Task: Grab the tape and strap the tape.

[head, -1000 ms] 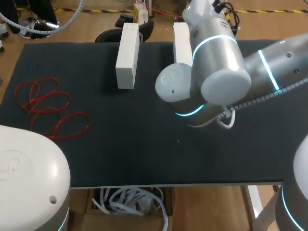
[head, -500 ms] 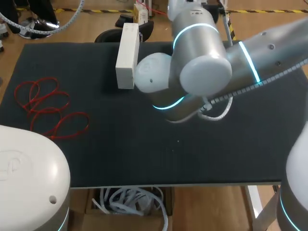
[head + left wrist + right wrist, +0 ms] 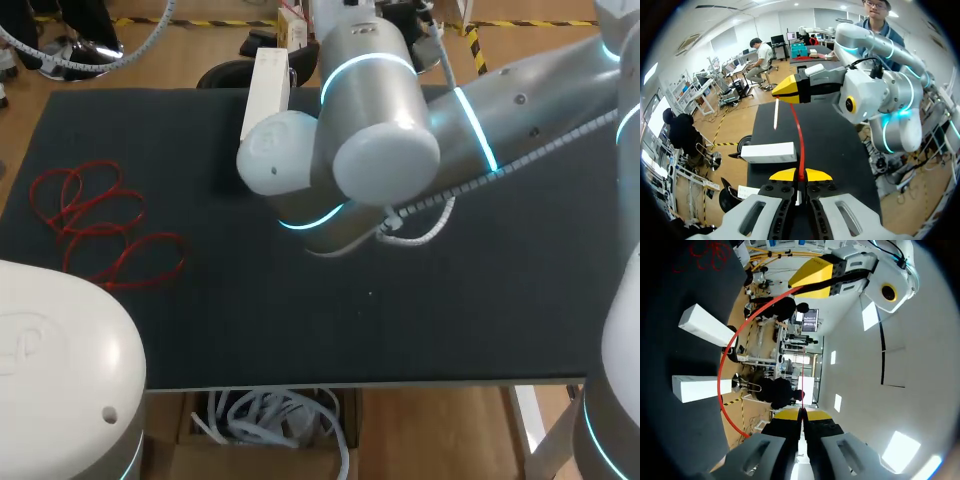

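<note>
Above the desk (image 3: 832, 142), left gripper (image 3: 800, 174) and right gripper (image 3: 801, 413) each pinch the red tape (image 3: 801, 150) tightly, jaws closed.

Head view: held red tape (image 3: 800, 135) mostly out of view, both arms' fingers (image 3: 784, 175) unseen; right arm hides near part of white block (image 3: 266, 80); left arm (image 3: 55, 360) cut off at near-left corner.

A red tie (image 3: 799, 135) spans the gap from the left gripper (image 3: 800, 175) to the right gripper (image 3: 790, 89) ahead. Both pinch it, barring passage between them. A near block (image 3: 769, 152) lies beside the left gripper, a far block (image 3: 776, 112) by the right gripper's tips. The mat (image 3: 840, 150) on the opposite side offers room.
</note>
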Robot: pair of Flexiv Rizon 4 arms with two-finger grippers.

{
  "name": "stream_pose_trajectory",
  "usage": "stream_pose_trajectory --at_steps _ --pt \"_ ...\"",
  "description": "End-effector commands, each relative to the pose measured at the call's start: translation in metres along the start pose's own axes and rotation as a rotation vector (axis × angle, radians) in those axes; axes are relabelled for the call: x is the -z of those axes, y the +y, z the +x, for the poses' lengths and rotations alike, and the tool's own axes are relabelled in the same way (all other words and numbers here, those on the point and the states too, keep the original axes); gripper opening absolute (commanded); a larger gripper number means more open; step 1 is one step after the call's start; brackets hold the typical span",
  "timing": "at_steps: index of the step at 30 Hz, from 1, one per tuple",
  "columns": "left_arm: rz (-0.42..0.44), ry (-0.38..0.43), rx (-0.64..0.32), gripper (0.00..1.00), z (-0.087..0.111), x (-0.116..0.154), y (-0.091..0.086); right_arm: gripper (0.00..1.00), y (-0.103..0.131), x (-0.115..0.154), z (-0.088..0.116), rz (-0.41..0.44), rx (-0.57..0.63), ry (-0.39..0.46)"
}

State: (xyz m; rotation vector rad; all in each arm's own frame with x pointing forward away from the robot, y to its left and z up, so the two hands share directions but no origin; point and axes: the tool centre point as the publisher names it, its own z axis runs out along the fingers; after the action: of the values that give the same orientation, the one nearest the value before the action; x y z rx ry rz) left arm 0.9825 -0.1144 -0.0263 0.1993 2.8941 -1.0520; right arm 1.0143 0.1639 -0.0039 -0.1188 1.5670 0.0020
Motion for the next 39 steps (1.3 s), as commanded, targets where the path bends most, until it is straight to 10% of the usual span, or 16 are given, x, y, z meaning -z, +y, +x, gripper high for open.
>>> stream_pose_trajectory --at_steps 1,39 --pt "-0.004 0.002 0.002 0.00 0.000 0.001 -0.001 0.00 0.013 0.003 -0.006 0.027 -0.004 0.008" --pt "-0.004 0.002 0.002 0.00 0.000 0.001 -0.001 0.00 0.062 0.016 -0.002 -0.068 0.029 0.034"
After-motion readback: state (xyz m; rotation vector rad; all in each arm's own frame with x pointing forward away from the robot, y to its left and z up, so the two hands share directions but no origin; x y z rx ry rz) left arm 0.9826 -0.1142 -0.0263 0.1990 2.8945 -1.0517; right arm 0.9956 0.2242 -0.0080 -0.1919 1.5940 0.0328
